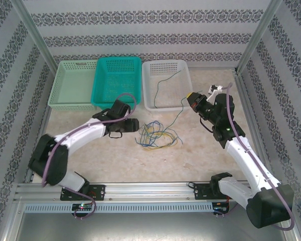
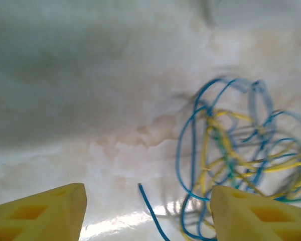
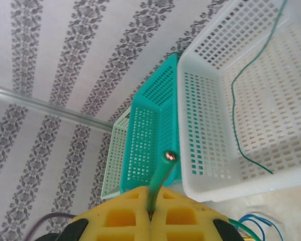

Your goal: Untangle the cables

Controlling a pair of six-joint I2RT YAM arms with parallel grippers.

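White basket just behind cables

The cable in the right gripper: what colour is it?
Green cable; clearest in the right wrist view.

Bright, even light; blurred cables, glare on the table.

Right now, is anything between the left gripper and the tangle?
Nothing visible. The open left gripper faces the tangle across bare table; a loose blue end lies between its fingers.
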